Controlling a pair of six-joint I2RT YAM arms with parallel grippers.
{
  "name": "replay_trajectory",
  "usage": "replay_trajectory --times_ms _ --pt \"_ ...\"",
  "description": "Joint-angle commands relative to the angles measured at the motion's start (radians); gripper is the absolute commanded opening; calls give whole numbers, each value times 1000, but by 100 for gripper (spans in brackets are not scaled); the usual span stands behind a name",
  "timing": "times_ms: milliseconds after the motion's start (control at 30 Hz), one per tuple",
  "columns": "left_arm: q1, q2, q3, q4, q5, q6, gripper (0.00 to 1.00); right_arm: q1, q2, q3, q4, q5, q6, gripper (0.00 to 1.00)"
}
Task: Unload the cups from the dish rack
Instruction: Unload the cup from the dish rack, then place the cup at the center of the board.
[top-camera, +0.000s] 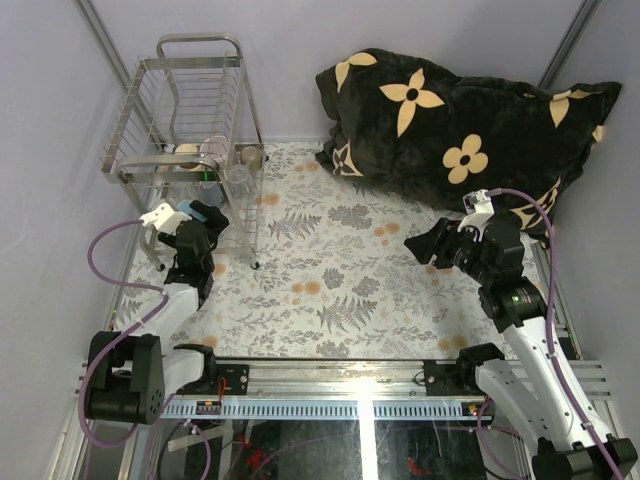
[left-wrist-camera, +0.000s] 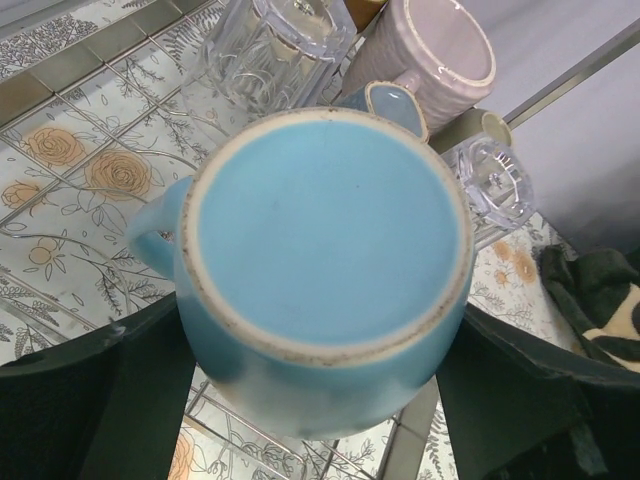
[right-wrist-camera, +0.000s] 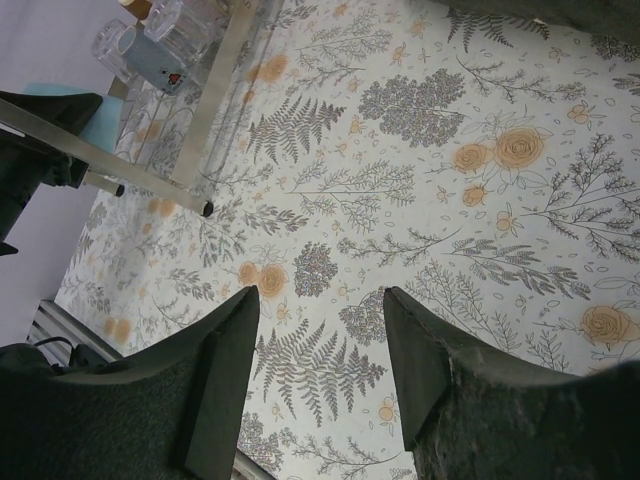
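At upper left, the dish rack (top-camera: 185, 110) holds 1 lilac-pink mug (left-wrist-camera: 435, 50) and 2 clear glasses (left-wrist-camera: 275, 45). Just below, the left tool (top-camera: 200, 216) clamps 1 light blue mug (left-wrist-camera: 325, 270). At right, the right tool (right-wrist-camera: 320, 340) gapes empty over the floral desk (right-wrist-camera: 450, 150).

text: none legible | labels: none | numbers: none

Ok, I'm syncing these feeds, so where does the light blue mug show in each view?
Top external: light blue mug at left, in the left hand, by the dish rack.
Left wrist: mug fills the centre, base toward the camera.
Right wrist: a blue sliver at the left edge, probably the mug.
Shared landmark: the dish rack's silver frame.
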Motion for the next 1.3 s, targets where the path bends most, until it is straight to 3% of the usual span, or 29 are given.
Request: replay_trajectory --times_ms 0,767,1267 --pt "5 -41 13 68 -11 -34 19 7 1 6 55 -35 -9 60" --pt "8 -296 -44 -138 44 -97 19 7 27 -4 91 -62 5 60" --pt "9 -491 -20 -396 112 -181 20 7 118 -3 213 -141 76 60"
